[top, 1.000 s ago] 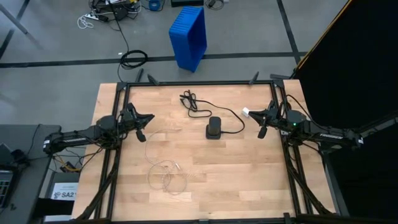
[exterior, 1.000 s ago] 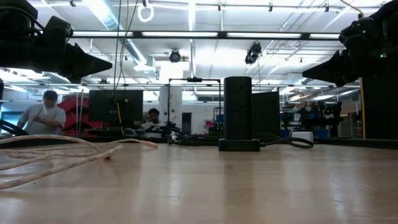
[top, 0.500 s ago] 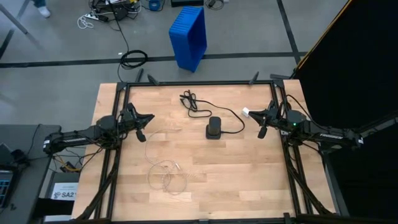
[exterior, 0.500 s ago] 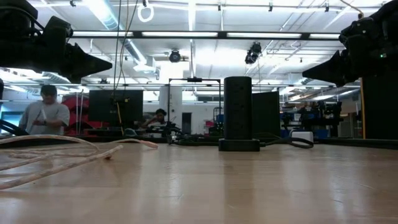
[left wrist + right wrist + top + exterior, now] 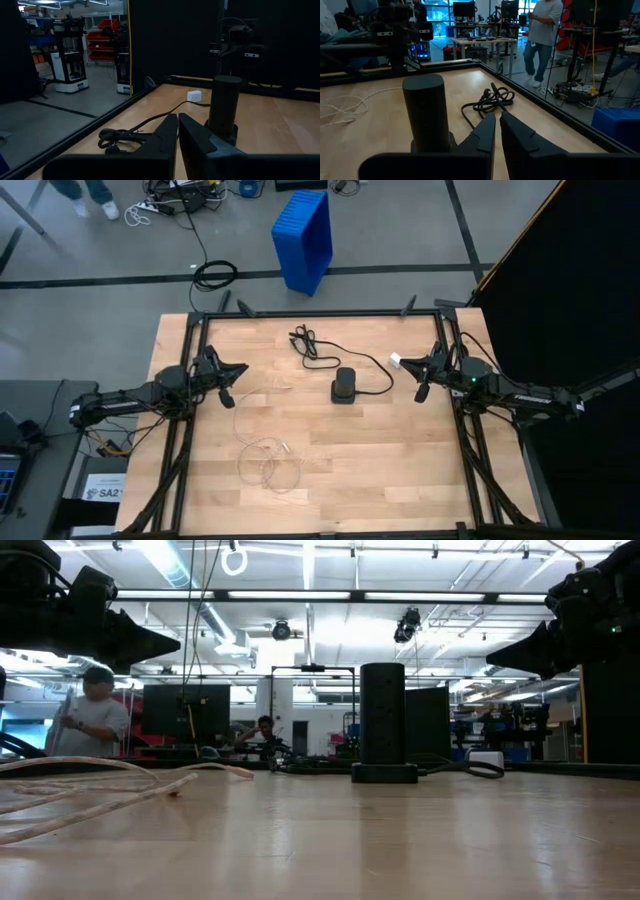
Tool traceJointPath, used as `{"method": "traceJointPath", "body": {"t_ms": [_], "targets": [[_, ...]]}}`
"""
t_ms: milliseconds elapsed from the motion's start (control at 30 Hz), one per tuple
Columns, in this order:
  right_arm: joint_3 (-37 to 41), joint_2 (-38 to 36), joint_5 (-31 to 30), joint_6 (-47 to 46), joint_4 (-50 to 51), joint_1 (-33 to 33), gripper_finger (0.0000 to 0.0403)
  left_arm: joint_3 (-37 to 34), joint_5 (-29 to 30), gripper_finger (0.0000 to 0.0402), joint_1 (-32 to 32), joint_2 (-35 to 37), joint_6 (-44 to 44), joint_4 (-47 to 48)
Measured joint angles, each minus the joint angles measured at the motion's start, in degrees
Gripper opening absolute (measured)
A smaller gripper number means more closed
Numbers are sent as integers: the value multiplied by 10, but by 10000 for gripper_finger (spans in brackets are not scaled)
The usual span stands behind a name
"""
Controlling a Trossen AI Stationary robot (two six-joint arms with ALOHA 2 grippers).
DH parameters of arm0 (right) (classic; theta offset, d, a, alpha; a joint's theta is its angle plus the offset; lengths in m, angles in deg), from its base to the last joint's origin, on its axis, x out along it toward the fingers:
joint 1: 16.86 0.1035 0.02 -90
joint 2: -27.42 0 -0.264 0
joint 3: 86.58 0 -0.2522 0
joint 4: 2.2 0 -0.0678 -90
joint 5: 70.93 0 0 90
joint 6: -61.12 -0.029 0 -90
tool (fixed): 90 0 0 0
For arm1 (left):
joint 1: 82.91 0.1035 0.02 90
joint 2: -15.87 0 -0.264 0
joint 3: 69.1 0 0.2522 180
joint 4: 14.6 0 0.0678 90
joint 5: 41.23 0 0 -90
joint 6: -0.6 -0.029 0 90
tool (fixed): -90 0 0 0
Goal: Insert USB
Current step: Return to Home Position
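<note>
A black upright charging tower [image 5: 344,387] stands on its base at the table's middle; it also shows in the low view [image 5: 388,720], the left wrist view [image 5: 223,107] and the right wrist view [image 5: 426,112]. Its black cord [image 5: 313,346] lies coiled toward the far edge, ending in a black plug [image 5: 396,361]. A white USB cable [image 5: 265,463] lies looped on the table at the near left. My left gripper [image 5: 228,383] hovers shut at the left edge, empty. My right gripper [image 5: 422,378] hovers shut at the right edge, empty.
A black metal frame [image 5: 320,313] runs along the table's edges. A blue crate [image 5: 304,238] stands on the floor beyond the far edge. People [image 5: 92,720] show in the room behind the table. Bare wood [image 5: 380,470] lies at the near right.
</note>
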Motion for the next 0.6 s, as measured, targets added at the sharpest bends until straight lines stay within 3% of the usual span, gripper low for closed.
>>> {"method": "traceJointPath", "body": {"t_ms": [600], "targets": [[0,0,0,0,0,0,1,0,0,1,0,0,0,0]]}}
